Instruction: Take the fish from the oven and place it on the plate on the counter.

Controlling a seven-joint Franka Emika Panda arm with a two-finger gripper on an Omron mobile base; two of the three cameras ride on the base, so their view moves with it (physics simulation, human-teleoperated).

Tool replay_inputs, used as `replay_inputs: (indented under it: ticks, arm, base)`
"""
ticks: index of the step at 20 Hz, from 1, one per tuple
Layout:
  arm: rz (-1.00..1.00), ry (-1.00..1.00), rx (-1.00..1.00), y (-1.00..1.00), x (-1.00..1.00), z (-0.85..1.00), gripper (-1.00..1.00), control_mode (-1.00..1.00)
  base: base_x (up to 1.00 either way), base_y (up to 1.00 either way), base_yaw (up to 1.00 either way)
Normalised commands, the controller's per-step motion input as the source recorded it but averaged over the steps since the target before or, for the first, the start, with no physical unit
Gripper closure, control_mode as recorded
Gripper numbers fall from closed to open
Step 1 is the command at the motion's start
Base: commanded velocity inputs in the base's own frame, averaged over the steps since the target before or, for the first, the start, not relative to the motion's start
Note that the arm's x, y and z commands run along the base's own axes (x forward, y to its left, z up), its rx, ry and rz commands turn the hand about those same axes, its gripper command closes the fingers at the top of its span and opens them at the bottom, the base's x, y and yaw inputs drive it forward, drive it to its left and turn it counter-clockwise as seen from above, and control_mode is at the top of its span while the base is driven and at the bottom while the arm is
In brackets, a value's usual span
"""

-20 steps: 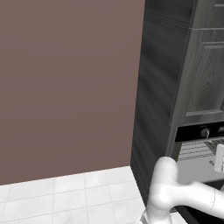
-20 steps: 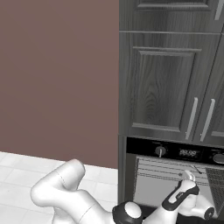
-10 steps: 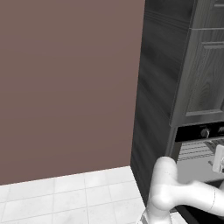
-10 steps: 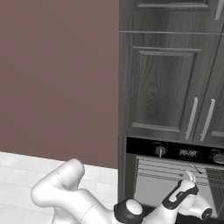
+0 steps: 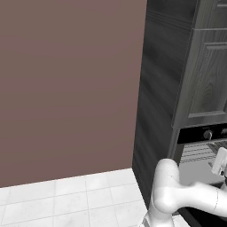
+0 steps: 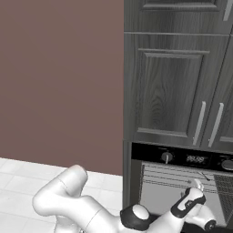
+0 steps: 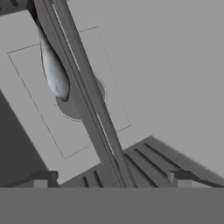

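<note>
Pincer (image 7: 110, 178): open; the two dark fingertips stand wide apart at the bottom of the hand view, nothing between them.
Arm position: hand reaches into the open oven (image 6: 182, 182), in front of the pale cavity, below the black control strip with round knobs.
Fish (image 7: 54, 72): silvery, elongated, lying inside the oven against a wire rack (image 7: 87, 100); well apart from the fingertips, toward the upper left of the hand view.
Rack: its thin bars run diagonally across the hand view, its left edge overlapped by the fish.
Surroundings: dark wood cupboard doors (image 6: 173, 86) above the oven; brown wall (image 5: 66, 88) and white tiled floor (image 5: 66, 204) to the left.
</note>
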Motion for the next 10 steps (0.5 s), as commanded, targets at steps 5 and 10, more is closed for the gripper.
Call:
replay_inputs:
  ticks: [5, 10]
  arm:
    - [-0.07, -0.22, 0.13, -0.02, 0.1, -0.63, -1.0, -1.0]
    - [-0.08, -0.19, 0.21, -0.1, 0.02, -0.71, -1.0, -1.0]
  base:
    - [0.0, 0.0, 0.0]
    - [0.0, 0.0, 0.0]
